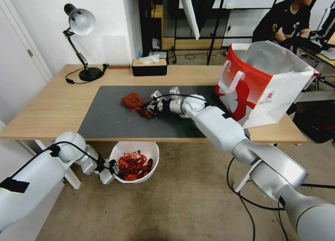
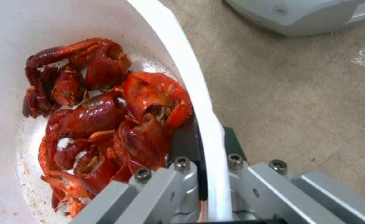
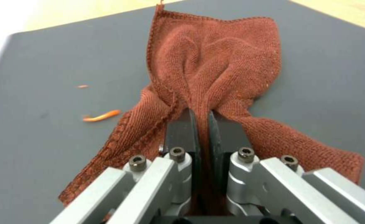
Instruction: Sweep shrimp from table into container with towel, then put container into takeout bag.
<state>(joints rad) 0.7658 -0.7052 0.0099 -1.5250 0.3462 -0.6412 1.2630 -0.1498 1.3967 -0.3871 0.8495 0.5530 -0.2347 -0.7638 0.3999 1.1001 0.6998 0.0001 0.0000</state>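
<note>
The white container [image 1: 150,151] hangs below the table's front edge, full of red shrimp [image 1: 132,166]. My left gripper [image 1: 112,167] is shut on the container's rim [image 2: 209,130], one finger inside and one outside, with the shrimp [image 2: 107,121] heaped against the inner finger. On the dark mat [image 1: 104,118] of the table [image 1: 49,104] lies the rust-brown towel [image 1: 134,102]; my right gripper [image 1: 150,107] is shut on a pinched fold of the towel [image 3: 215,68]. A thin orange shrimp scrap [image 3: 101,116] lies on the mat beside the cloth. The red and white takeout bag [image 1: 260,85] stands open at the table's right end.
A desk lamp [image 1: 81,42] and a black tissue box [image 1: 149,67] stand along the table's far edge. Bare floor [image 1: 167,206] lies under the container. A cable [image 1: 244,199] trails on the floor by my right arm.
</note>
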